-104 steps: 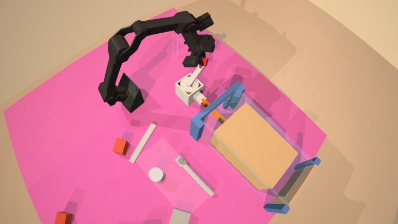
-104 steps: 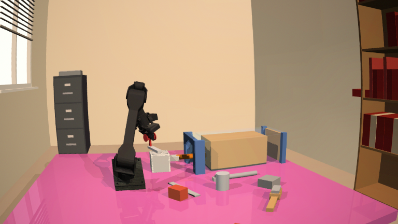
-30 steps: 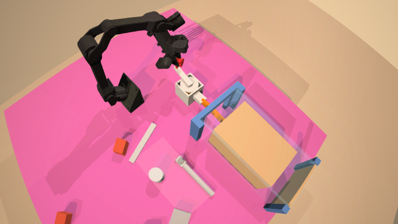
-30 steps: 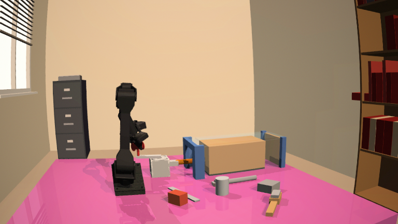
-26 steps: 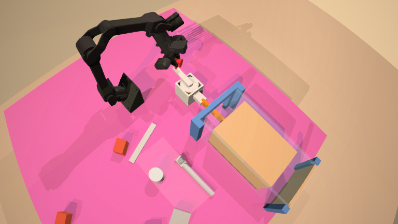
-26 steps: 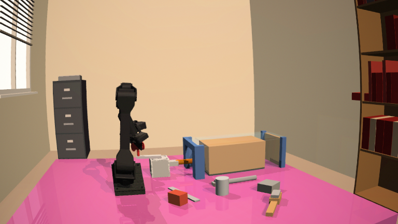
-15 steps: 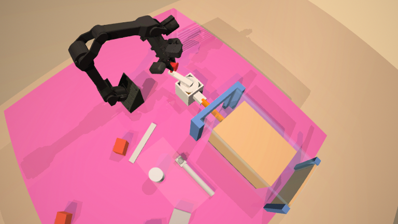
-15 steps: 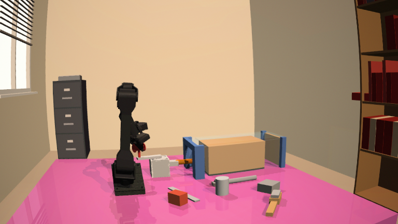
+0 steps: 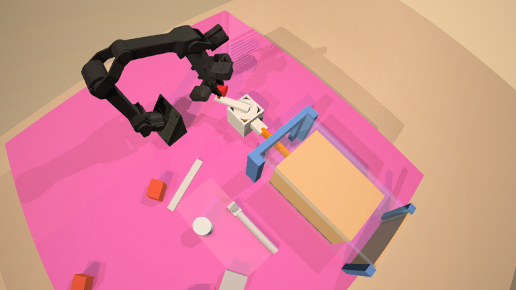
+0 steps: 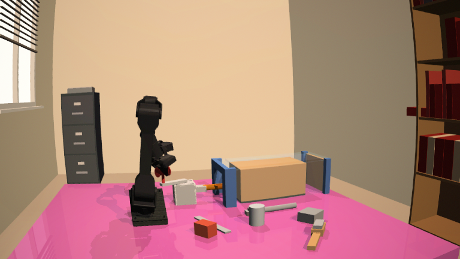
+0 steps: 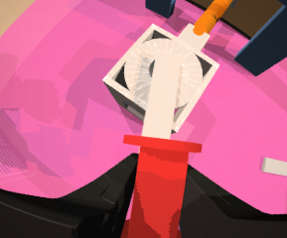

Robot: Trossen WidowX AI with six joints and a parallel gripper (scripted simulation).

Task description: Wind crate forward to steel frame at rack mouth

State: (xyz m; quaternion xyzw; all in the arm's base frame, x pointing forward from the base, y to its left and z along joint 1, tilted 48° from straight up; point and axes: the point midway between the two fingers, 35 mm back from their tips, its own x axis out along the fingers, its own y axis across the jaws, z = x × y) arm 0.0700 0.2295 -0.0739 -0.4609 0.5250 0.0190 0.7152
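Jaws clamped on the red handle grip (image 11: 158,205), crank arm (image 11: 165,95) seated in winch (image 9: 245,115); sweep level and slow; crate (image 9: 328,184) must stay flat.

brightness: even and bright, all three views
source: window with dark slatted blind (image 10: 17,42) glowed white at left
shadows: soft, overlapping, on glossy pink bench top (image 9: 95,180)
glare: faint reflections on bench
distortion: fisheye bend at top and exterior edges
focus: wrist view soft, blocky
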